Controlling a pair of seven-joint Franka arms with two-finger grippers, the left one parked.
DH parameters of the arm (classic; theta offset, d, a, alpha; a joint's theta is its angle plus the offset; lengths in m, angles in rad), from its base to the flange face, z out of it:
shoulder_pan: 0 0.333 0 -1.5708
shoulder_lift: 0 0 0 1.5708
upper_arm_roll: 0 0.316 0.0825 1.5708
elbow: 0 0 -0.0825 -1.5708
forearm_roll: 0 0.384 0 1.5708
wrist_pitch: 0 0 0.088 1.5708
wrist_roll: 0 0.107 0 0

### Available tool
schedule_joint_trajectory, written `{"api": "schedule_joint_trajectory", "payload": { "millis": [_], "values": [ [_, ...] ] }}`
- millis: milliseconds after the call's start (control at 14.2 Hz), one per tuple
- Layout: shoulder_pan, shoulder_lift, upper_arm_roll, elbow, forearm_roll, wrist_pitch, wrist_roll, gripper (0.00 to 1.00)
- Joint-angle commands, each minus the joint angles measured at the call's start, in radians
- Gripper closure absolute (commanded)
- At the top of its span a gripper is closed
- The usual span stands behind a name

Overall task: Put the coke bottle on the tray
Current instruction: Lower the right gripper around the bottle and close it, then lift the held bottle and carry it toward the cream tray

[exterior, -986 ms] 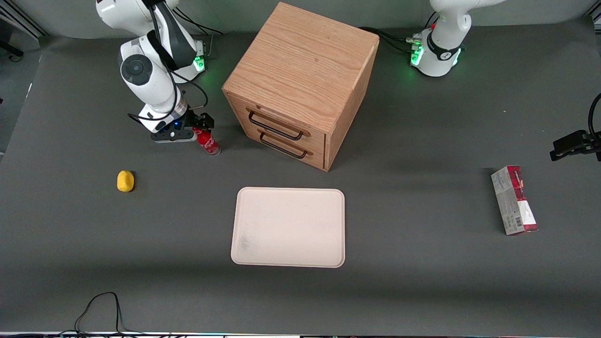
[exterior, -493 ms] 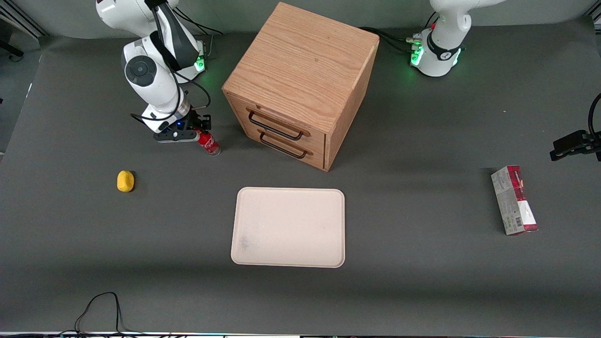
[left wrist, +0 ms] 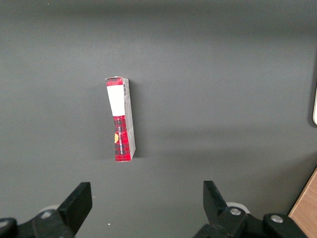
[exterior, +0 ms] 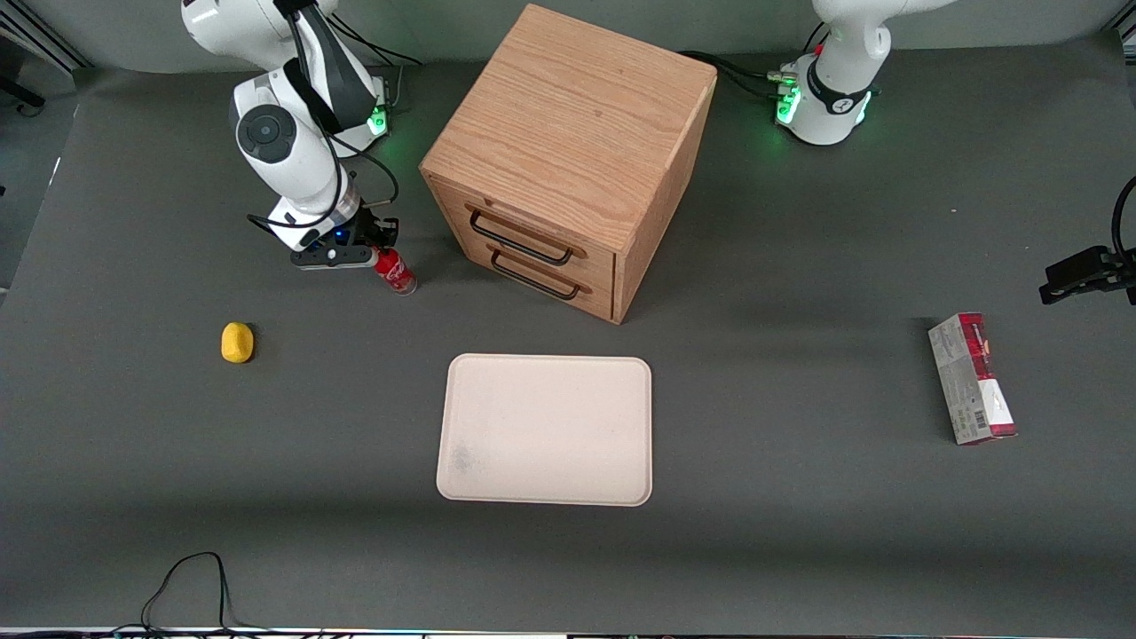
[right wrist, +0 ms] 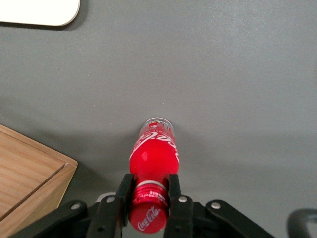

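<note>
gripper (right wrist: 148, 198) clamping coke bottle (right wrist: 154, 148) cap

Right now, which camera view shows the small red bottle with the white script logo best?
The right wrist view: the small red coke bottle stands unobstructed, its cap between the gripper's fingers. The front view shows it tiny, partly hidden. The left wrist view misses it.

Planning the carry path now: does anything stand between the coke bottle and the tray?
Nothing visible does. The gripper is shut on the cap of the coke bottle, beside the wooden cabinet. The tray lies nearer the front camera, with only bare table between. The yellow object sits off that line.
</note>
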Motion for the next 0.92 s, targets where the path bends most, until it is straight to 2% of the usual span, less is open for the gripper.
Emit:
{"api": "schedule_joint_trajectory", "payload": {
  "millis": [0, 634, 845],
  "values": [
    [0.006, -0.048, -0.002, 0.072, -0.014, -0.111, 0.031, 0.97],
    [0.006, -0.079, -0.003, 0.541, -0.014, -0.685, 0.033, 0.98],
    [0.002, -0.074, -0.003, 0.666, -0.012, -0.789, 0.021, 0.98]
  ]
}}
